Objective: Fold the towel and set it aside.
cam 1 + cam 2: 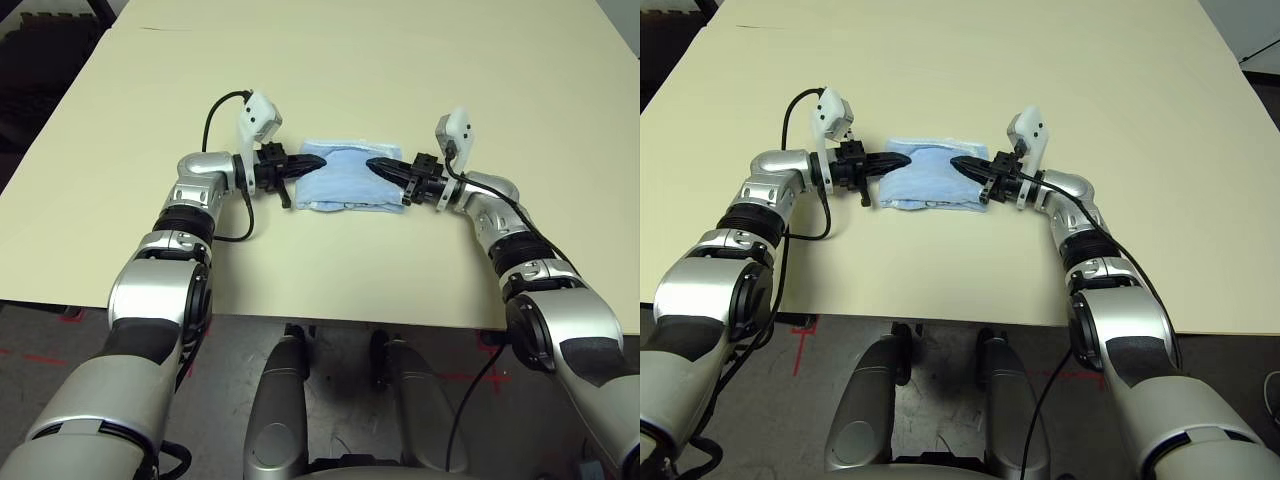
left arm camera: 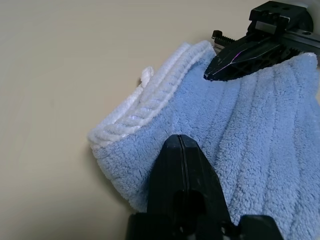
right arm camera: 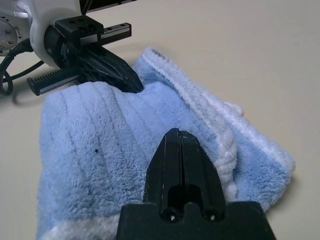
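A light-blue towel (image 1: 345, 182) lies folded into a compact rectangle on the cream worktop (image 1: 400, 70), midway between the robot's two silver forearms. The left end effector (image 1: 312, 161) and the right end effector (image 1: 378, 166) reach in from opposite sides, their black tips resting over the top layer of the cloth and pointing toward each other, a short gap apart.

In both wrist views each end effector's two fingers are pressed together with no terry showing between them, yet both appear to be pinching the top layer of the fabric at the tips. The white stitched edging (image 2: 145, 107) bunches along the far edge of the fold, where the layers stack unevenly.

The arrangement suggests the folding is largely done: the cloth is already doubled over, and the shut tips look to be holding the upper layer and laying it over in the fold. Setting the towel aside remains, and that would likely call for the fingers to spread and take hold of an edge. A loose top layer could slip open if the bundle is dragged instead of gripped.
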